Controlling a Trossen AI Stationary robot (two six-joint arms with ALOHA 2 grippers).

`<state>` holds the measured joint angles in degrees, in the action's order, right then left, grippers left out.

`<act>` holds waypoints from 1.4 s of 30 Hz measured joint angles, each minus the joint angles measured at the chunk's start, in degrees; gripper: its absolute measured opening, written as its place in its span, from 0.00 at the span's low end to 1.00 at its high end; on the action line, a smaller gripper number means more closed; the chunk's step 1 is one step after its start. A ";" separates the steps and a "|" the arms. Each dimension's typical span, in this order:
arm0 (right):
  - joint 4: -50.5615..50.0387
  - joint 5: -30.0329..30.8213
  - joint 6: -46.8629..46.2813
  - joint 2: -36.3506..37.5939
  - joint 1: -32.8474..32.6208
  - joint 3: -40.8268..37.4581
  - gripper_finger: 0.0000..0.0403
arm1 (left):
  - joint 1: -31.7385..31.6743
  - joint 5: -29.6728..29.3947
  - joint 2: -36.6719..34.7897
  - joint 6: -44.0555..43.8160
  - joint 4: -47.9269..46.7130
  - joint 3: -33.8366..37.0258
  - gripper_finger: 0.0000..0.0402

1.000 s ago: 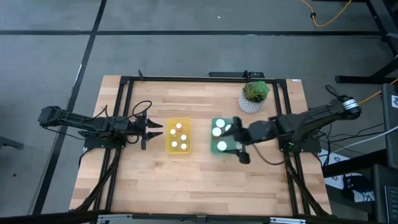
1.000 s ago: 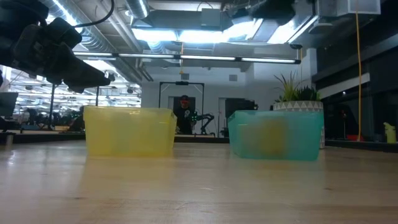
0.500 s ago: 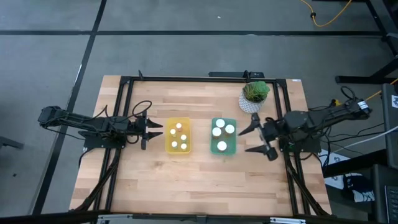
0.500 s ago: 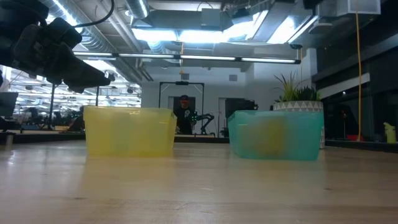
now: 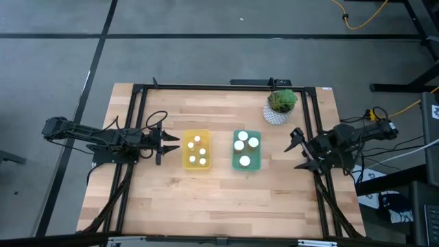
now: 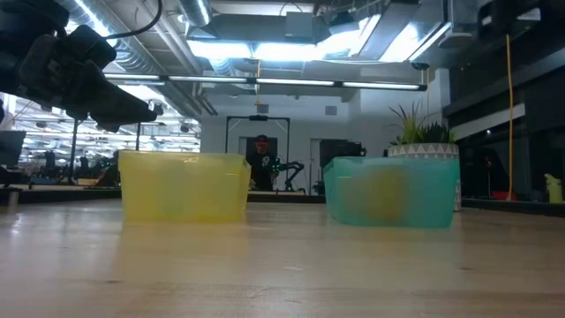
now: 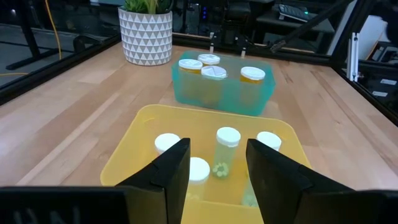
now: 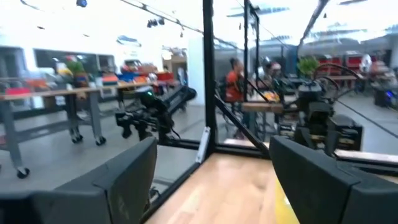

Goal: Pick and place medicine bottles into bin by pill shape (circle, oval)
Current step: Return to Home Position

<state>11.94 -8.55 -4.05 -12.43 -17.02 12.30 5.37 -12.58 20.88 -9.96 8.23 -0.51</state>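
Note:
The yellow bin [image 5: 195, 149] and the green bin [image 5: 246, 149] stand side by side at the table's middle. Each holds several white-capped medicine bottles [image 7: 228, 138] standing upright on its floor; those in the green bin [image 7: 222, 93] have orange bodies [image 7: 252, 76]. My left gripper [image 5: 174, 144] hovers open just left of the yellow bin, pointing at it, with nothing between its fingers [image 7: 176, 168]. My right gripper [image 5: 295, 151] stands open near the table's right edge, well clear of the green bin, and its wrist view looks out level into the room.
A white patterned pot with a green plant [image 5: 280, 106] stands at the far right, behind the green bin. A black frame [image 5: 226, 87] runs around the table's edges. Bare wood lies in front of both bins [image 6: 282, 265].
My right gripper has drawn back from above the green bin toward the table's right edge, tipping up from a downward slant to about level, and has stayed open. The bottles and bins have not moved.

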 joint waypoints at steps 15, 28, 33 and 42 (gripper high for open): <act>3.17 -2.70 1.39 12.35 0.04 -11.93 0.78 | 0.01 0.01 0.00 0.00 0.04 0.01 0.37; 1.57 -2.70 1.40 12.27 0.02 -11.92 0.78 | 0.02 0.02 0.00 0.00 0.00 0.00 0.37; 1.54 -2.68 1.40 12.27 0.02 -11.92 0.78 | 0.00 0.00 0.00 0.00 0.00 0.00 0.37; 1.49 -2.67 1.42 12.24 0.00 -11.92 0.78 | 0.00 0.00 0.00 0.00 0.01 0.00 0.37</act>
<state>13.43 -11.22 -2.63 -0.19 -17.02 0.38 5.37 -12.58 20.88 -9.96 8.24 -0.51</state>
